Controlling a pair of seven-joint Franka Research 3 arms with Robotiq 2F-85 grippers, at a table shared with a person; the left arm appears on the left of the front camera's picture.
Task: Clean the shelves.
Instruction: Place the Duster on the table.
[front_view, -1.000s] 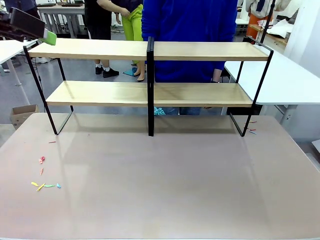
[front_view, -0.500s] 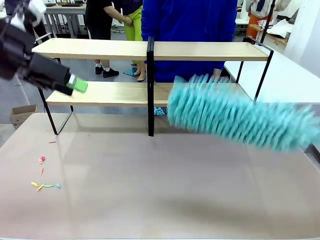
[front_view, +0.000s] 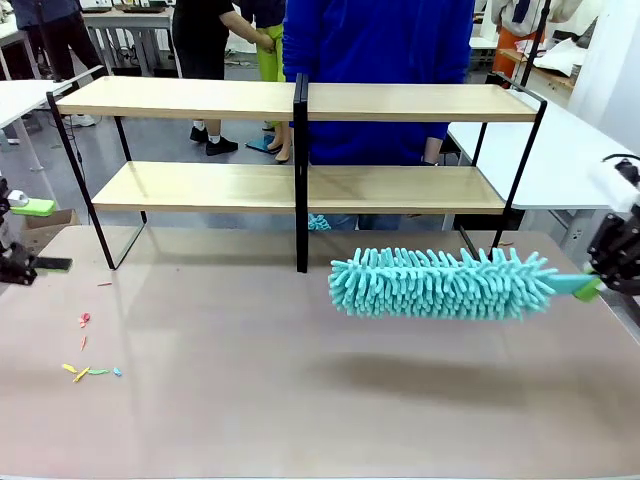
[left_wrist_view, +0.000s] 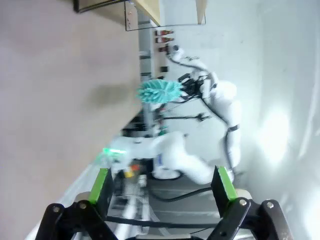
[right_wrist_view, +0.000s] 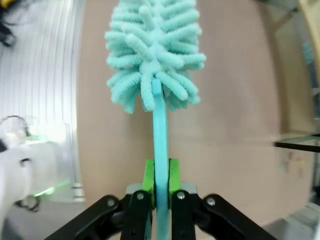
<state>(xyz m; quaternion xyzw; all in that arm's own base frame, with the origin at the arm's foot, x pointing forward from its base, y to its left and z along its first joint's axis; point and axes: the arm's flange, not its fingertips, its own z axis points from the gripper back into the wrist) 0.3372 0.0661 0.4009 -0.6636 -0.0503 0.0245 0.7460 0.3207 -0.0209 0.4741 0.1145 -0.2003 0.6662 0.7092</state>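
The shelves (front_view: 200, 97), two long light wooden boards on a thin black frame with a centre post, stand at the far side of the table. A fluffy teal duster (front_view: 440, 285) hangs level above the table in front of the right half of the shelves. My right gripper (front_view: 598, 288) is shut on its teal handle at the right edge. In the right wrist view the green pads (right_wrist_view: 171, 181) clamp the handle, and the duster head (right_wrist_view: 155, 50) points away. My left gripper (front_view: 28, 237) is open at the table's left edge, holding nothing. Its pads (left_wrist_view: 102, 184) stand wide apart.
A person in a blue top (front_view: 380, 60) stands right behind the shelves. Small coloured scraps (front_view: 85, 370) lie on the pinkish table (front_view: 320, 400) at the near left. A white table (front_view: 570, 160) sits to the right and a cardboard box (front_view: 45, 225) on the floor to the left.
My left arm has dropped from the upper shelf's left end to the table's left edge. The right arm has swung the duster in from the right and now holds it level.
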